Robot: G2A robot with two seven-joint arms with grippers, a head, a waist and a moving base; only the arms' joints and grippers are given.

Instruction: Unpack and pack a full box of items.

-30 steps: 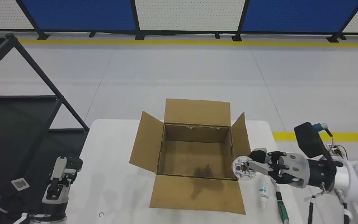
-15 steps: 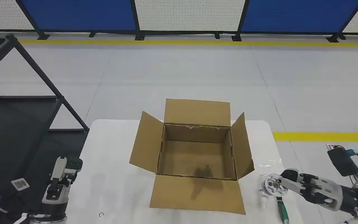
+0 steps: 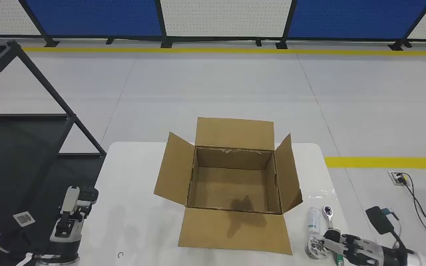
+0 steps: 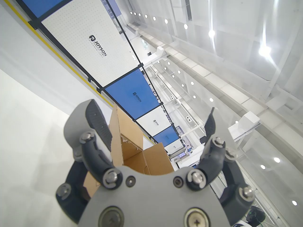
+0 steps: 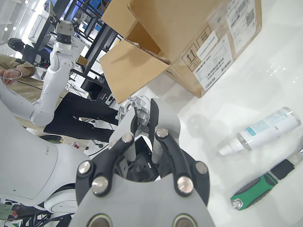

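White tabletop (image 3: pixel 133 199) carries a clear spray bottle (image 5: pixel 262 131) lying just beside the right gripper (image 5: pixel 143 112), which pinches a silver toothed metal disc (image 5: pixel 132 101).

A white table (image 3: pixel 133 199) stands on a pale grey floor (image 3: pixel 219 86). To its left, a black metal frame (image 3: pixel 41 78) with slanted bars rises above a dark surface (image 3: pixel 30 156). A yellow line (image 3: pixel 200 49) runs along the far edge of the floor. Behind it stands a row of partitions: blue panels (image 3: pixel 93 16) alternating with white perforated panels (image 3: pixel 223 16). A second yellow stripe (image 3: pixel 373 161) lies right of the table, with a floor socket (image 3: pixel 398 177) and its cable just beside it. In the left wrist view, bright round ceiling lights (image 4: pixel 211 33) shine overhead.
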